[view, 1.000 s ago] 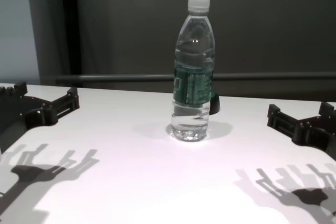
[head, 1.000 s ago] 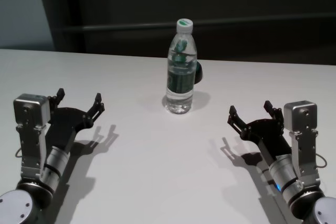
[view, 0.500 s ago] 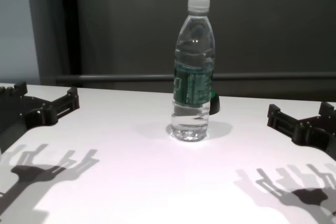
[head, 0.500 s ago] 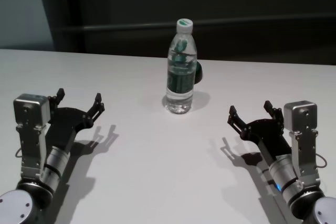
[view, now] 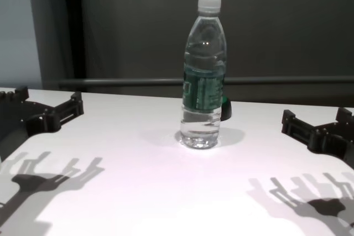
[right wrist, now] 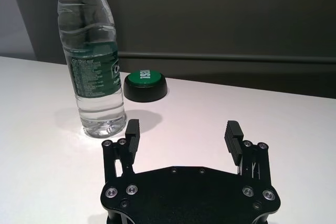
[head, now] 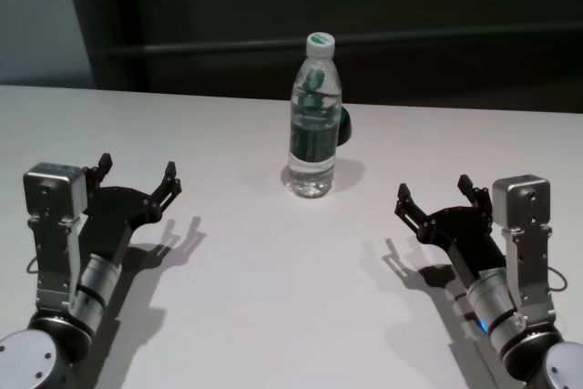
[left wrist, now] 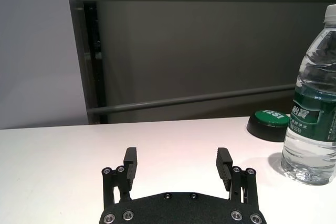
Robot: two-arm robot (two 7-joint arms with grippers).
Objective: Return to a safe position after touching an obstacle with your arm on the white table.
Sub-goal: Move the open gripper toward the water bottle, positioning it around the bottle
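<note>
Change since the earlier frames: none seen; bottle and both arms lie as they did a second ago.

Item 1. Obstacle (head: pixel 314 120): tall clear plastic water bottle, ribbed and slightly waisted, white screw cap, dark green label band round the middle, clear water visible below the band. Stands upright on the white table (head: pixel 273 298), ahead of both grippers and between them, well apart from each. From the left gripper it lies forward and toward the robot's right; from the right gripper, forward and toward the robot's left. Nothing touches it.

Item 2. White table: wide, flat, smooth, matte white top; carries soft grey shadows of the fingers beneath each gripper.

Item 3. Left gripper (head: pixel 137 176): black, flat plate body with small silver screw heads, two blocky ribbed fingers (left wrist: pixel 130 160) spread wide with nothing between them. Held low over the table on the robot's left, on a silver and black cylindrical forearm with a boxy grey wrist housing.

Item 4. Right gripper (head: pixel 434 192): same make and finish, fingers (right wrist: pixel 232 134) likewise spread wide and holding nothing. Held low over the table on the robot's right.

Item 5. Button (right wrist: pixel 145 85): low round puck, black base, glossy green domed top with white lettering too small to read. Sits on the table just behind the bottle, on the side farther from both grippers.

Item 6. Backdrop: dark grey wall with a horizontal rail (view: pixel 110 82) beyond the table's far edge.
</note>
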